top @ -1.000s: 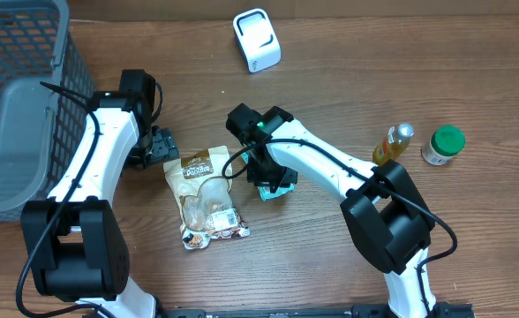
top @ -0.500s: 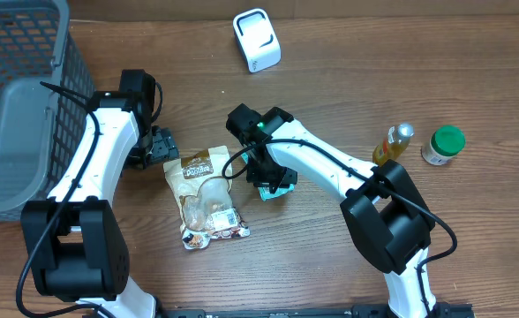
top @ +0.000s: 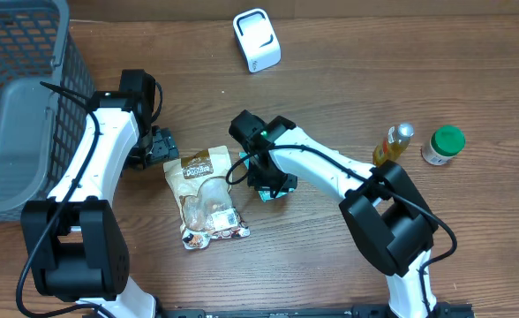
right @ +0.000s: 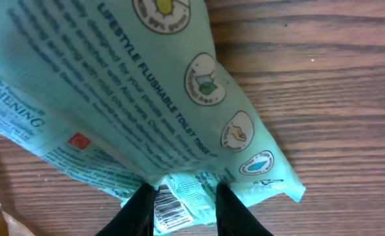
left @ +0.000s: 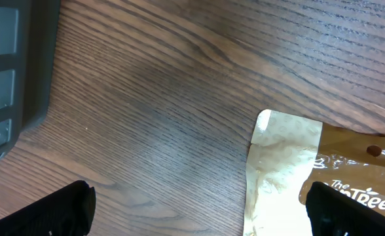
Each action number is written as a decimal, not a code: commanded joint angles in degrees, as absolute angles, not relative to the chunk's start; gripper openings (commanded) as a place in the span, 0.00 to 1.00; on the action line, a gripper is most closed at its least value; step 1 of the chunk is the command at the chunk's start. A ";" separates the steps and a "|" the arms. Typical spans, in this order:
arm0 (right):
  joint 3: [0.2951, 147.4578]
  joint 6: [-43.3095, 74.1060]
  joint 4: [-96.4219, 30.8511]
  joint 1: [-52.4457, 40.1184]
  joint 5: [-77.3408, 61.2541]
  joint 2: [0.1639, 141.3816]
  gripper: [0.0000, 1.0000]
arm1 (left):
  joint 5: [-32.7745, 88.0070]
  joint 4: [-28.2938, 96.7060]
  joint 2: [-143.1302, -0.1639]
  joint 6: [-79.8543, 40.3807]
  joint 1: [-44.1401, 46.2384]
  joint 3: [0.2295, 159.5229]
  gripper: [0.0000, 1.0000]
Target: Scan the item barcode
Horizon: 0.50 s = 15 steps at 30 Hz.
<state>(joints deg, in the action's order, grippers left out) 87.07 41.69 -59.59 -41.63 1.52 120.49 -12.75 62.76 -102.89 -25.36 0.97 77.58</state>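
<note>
At centre of the overhead frame, the right gripper (top: pixel 265 179) is parted over a teal tissue pack (top: pixel 274 189), its barcode visible between the fingers (right: pixel 140 211). Left of centre, the left gripper (top: pixel 158 147) hangs spread wide beside a brown snack pouch (top: pixel 206 200). A white scanner (top: pixel 257 40) stands at top centre.

A grey mesh basket (top: pixel 21 97) sits at the far left edge of the wooden desk (top: pixel 489 247). A brown snack pouch (top: pixel 208 199) lies flat near the middle. At the right, a yellow bottle (top: pixel 392 144) sits just beside a green-capped jar (top: pixel 442 146), not touching it.
</note>
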 commanded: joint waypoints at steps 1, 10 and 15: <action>84.31 41.58 -57.95 -41.45 2.00 121.62 0.27 | -13.91 62.70 -103.50 -25.76 0.78 77.60 0.99; 85.32 41.30 -58.59 -41.36 1.37 121.60 0.52 | -13.91 62.70 -103.50 -25.78 0.78 77.60 1.00; 92.75 38.96 -65.82 -40.73 1.19 121.60 0.60 | -13.91 62.70 -103.50 -25.76 0.78 77.60 1.00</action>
